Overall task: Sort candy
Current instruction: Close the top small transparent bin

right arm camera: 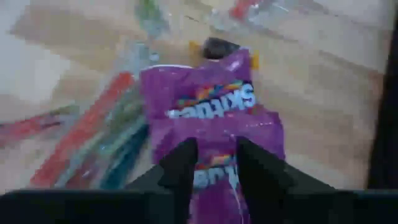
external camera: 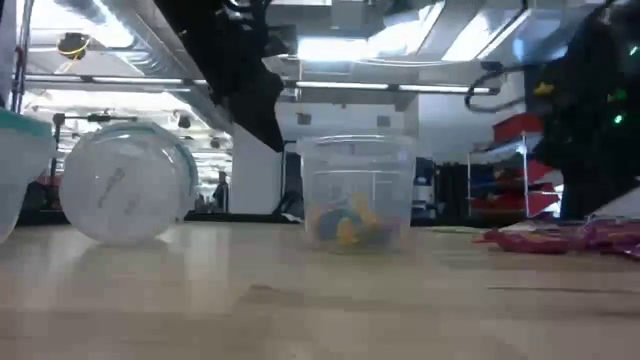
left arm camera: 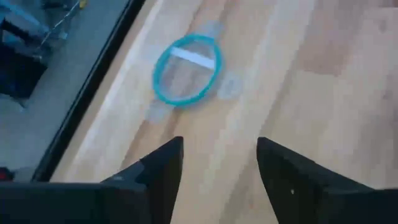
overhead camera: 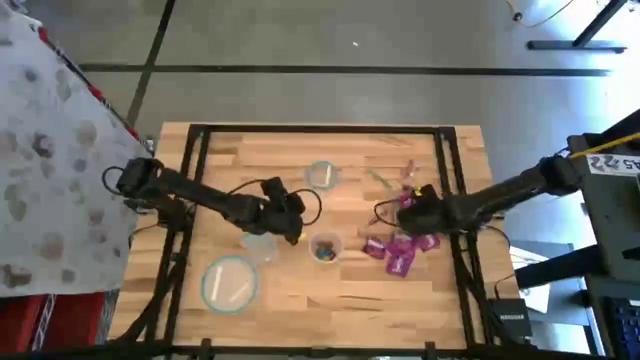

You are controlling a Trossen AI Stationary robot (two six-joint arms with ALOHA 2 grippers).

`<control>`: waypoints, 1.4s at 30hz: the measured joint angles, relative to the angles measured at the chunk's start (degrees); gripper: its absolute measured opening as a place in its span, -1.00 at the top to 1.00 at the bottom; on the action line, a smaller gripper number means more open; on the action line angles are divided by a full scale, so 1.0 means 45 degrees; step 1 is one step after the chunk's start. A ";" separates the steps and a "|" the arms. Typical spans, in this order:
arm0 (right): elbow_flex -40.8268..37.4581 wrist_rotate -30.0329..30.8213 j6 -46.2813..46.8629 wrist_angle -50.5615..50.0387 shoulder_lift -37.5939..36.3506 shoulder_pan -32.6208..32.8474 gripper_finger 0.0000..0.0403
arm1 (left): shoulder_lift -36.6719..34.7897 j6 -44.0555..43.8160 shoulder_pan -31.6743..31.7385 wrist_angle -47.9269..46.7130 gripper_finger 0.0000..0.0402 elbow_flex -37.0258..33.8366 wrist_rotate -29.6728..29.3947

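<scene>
The right gripper [right arm camera: 211, 162] sits over the candy [overhead camera: 400, 250] at the right side of the tabletop [overhead camera: 340, 300], its jaws narrowly parted and closed on a purple packet [right arm camera: 211, 118] that stretches forward from between them. In the right wrist view, thin red and green strips [right arm camera: 93, 143] lie just beside that packet, on the wood. From above, the rest of the magenta packets lie clustered near the right gripper [overhead camera: 408, 214], with a few thin pieces farther back toward the far edge.

The left gripper [left arm camera: 217, 168] hovers near the tabletop's middle, its jaws partly open and holding nothing; bare wood shows between them. Ahead of it in its wrist view lies a teal-rimmed bowl [left arm camera: 186, 68] with a pale strip inside. From above, the left gripper [overhead camera: 285, 225] is farther back than that large bowl [overhead camera: 230, 283] at the near left and a small cup [overhead camera: 325, 247] holding a few coloured sweets. Another teal-rimmed bowl [overhead camera: 322, 175] stands farther back, near the centre.

In the low view the cup [external camera: 355, 195] stands upright with yellow and blue sweets in its bottom, and a round clear bowl [external camera: 125, 185] lies on its side to the left.
</scene>
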 joint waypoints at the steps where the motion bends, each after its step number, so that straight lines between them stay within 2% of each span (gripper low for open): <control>1: -0.0040 0.0034 -0.0261 0.0527 0.0261 -0.0183 0.49 | 0.0000 -0.0078 -0.0081 0.0006 0.06 0.0000 -0.0004; 5: -0.0037 -0.0089 -0.1908 0.3550 0.1291 -0.0775 0.49 | 0.0000 -0.0173 -0.0357 -0.0003 0.06 0.0000 -0.0051; 8: -0.0031 -0.0762 -0.3774 0.6403 0.1906 -0.1164 0.49 | 0.0000 -0.0206 -0.0483 -0.0011 0.06 0.0000 -0.0084; 12: 0.0472 -0.0559 -0.5876 0.7490 0.2033 -0.1277 0.49 | 0.0000 -0.0273 -0.0549 -0.0062 0.06 0.0000 -0.0146; 16: 0.1298 -0.0355 -0.7686 0.7176 0.1293 -0.1271 0.49 | 0.0000 -0.0319 -0.0549 -0.0065 0.06 0.0000 -0.0146; 18: 0.1594 -0.0776 -0.8184 0.6593 0.0841 -0.1273 0.49 | 0.0000 -0.0415 -0.0549 -0.0083 0.06 0.0000 -0.0146; 21: 0.1751 -0.2445 -0.8503 0.5570 0.0283 -0.1276 0.49 | 0.0000 -0.0467 -0.0549 -0.0104 0.06 0.0000 -0.0146; 23: 0.1703 -0.4147 -0.8693 0.4960 0.0141 -0.1262 0.49 | 0.0000 -0.0524 -0.0549 -0.0101 0.06 0.0000 -0.0146; 25: 0.1517 -0.5786 -0.9026 0.4841 0.0140 -0.0972 0.49 | 0.0000 -0.0600 -0.0549 -0.0093 0.06 0.0000 -0.0143; 27: 0.1293 -0.6774 -0.9352 0.5118 0.0180 -0.0499 0.49 | 0.0000 -0.0808 -0.0549 -0.0084 0.06 0.0000 -0.0142; 32: 0.0959 -0.6803 -0.9467 0.6790 0.0355 0.0534 0.49 | 0.0000 -0.0975 -0.0549 -0.0059 0.06 0.0000 -0.0141; 35: 0.0949 -0.7225 -0.9570 0.6695 0.0383 0.1111 0.49 | 0.0000 -0.0927 -0.0549 -0.0069 0.06 0.0000 -0.0140; 38: 0.0954 -0.7286 -0.8941 0.5408 0.0391 0.1713 0.49 | 0.0000 -0.0934 -0.0549 -0.0112 0.06 0.0000 -0.0127; 42: 0.0949 -0.6332 -0.6524 0.2276 0.0393 0.2138 0.49 | 0.0000 -0.0939 -0.0549 -0.0112 0.06 0.0000 -0.0127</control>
